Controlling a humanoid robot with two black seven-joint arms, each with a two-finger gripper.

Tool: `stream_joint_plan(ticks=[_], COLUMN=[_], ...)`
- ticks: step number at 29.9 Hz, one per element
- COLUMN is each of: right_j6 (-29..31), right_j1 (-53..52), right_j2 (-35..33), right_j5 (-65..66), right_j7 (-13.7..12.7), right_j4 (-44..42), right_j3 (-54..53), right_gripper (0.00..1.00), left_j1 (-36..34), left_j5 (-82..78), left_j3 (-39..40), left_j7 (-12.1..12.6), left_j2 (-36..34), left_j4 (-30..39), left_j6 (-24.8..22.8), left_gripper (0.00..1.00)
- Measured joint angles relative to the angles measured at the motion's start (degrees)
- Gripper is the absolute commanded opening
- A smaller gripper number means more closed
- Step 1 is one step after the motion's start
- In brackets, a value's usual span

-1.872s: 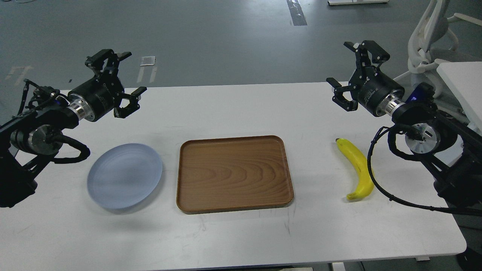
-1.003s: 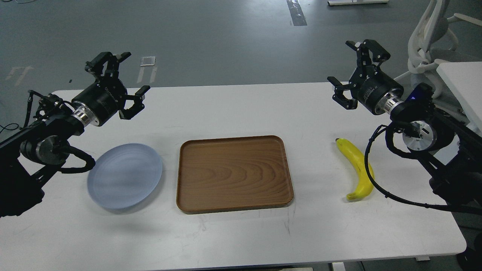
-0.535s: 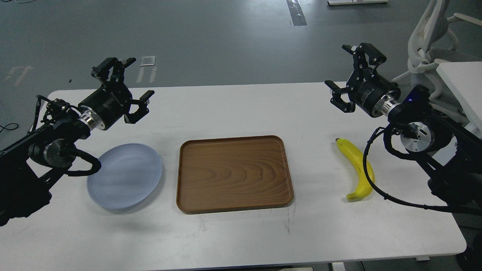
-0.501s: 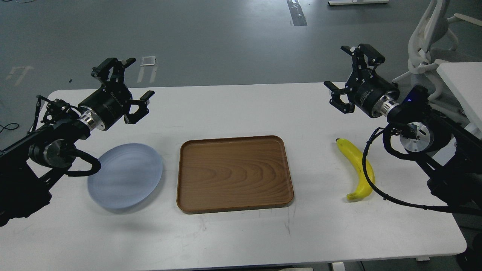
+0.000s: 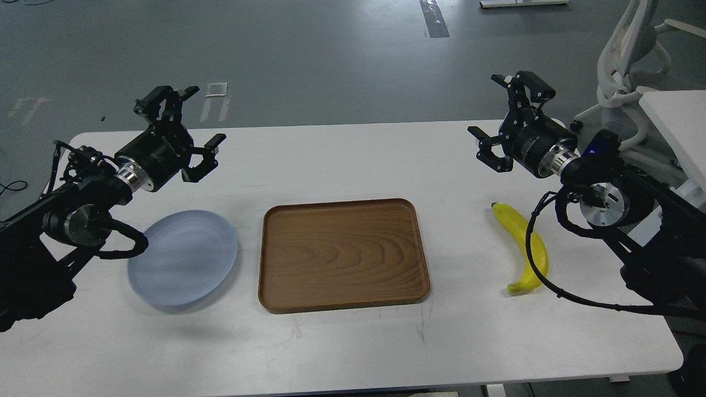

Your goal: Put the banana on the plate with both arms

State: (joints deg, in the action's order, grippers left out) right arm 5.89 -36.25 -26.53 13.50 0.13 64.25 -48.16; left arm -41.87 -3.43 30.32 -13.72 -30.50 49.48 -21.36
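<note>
The yellow banana (image 5: 518,231) lies on the white table at the right, stem end away from me; a black cable of my right arm crosses over it. The pale blue-grey plate (image 5: 183,256) lies flat and empty at the left. My left gripper (image 5: 185,118) is open and empty, held in the air behind the plate. My right gripper (image 5: 504,113) is open and empty, held in the air behind and a little left of the banana. Neither gripper touches anything.
A rectangular brown wooden tray (image 5: 343,254) lies between plate and banana. The white table (image 5: 353,342) ends near the front and right. A white office chair (image 5: 634,60) and another white surface (image 5: 681,127) stand at the far right.
</note>
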Motion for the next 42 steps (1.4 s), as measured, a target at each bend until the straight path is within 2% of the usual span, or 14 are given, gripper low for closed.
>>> stream_joint_plan(ticks=[7,10,13,16,19,21,22,24,27,32,37,42], right_j6=[0.05,0.06,0.09,0.09,0.09,0.09,0.09,0.1,0.1,0.1,0.1,0.1], right_j1=[0.04,-0.05,-0.48,-0.9,-0.92,-0.83,-0.69,-0.4,-0.3,-0.83,-0.88,-0.82], right_j2=[0.33,0.33,0.3,0.16,-0.16,-0.47,-0.56,-0.97,-1.29,-1.35,-1.35,-1.19], right_j5=[0.04,0.05,0.16,0.27,0.3,0.3,0.3,0.3,0.3,0.31,0.31,0.31], right_j7=[0.0,0.01,0.05,0.09,0.16,0.23,0.25,0.34,0.46,0.54,0.66,0.67], right_j4=[-0.06,-0.17,-0.43,-0.51,-0.53,-0.53,-0.53,-0.54,-0.54,-0.57,-0.68,-0.79], right_j3=[0.0,0.04,0.08,0.38,0.84,0.92,0.92,0.93,0.92,0.83,0.79,0.79], right_gripper=[1.0,1.0,1.0,1.0,1.0,1.0,1.0,1.0,1.0,1.0,1.0,1.0], left_j1=[0.0,-0.1,-0.87,-1.2,-1.11,-0.58,-0.28,0.14,0.41,0.51,1.17,2.54], left_j5=[-0.27,-2.87,-12.52,-29.72,-45.82,-51.65,-54.44,-59.89,-64.99,-66.77,-66.88,-66.42], left_j3=[-0.06,-0.68,-1.39,-1.56,-1.58,-1.66,-2.22,-5.45,-12.53,-28.42,-38.34,-40.88], left_j7=[-0.09,-0.17,-0.23,-0.24,-0.75,-3.0,-5.01,-8.74,-10.81,-11.24,-11.45,-11.45], left_j2=[-0.44,-0.49,-0.53,-0.87,-2.35,-4.56,-5.81,-8.1,-11.8,-17.48,-21.34,-23.08], left_j4=[0.0,0.0,0.06,0.28,0.96,1.56,1.76,1.79,1.57,1.59,4.18,7.11], left_j6=[0.01,1.84,9.08,19.1,24.22,25.15,25.42,26.23,29.93,38.32,47.58,49.3], left_gripper=[0.98,0.98,0.98,0.98,0.98,0.98,0.98,0.98,0.98,0.98,0.98,0.98])
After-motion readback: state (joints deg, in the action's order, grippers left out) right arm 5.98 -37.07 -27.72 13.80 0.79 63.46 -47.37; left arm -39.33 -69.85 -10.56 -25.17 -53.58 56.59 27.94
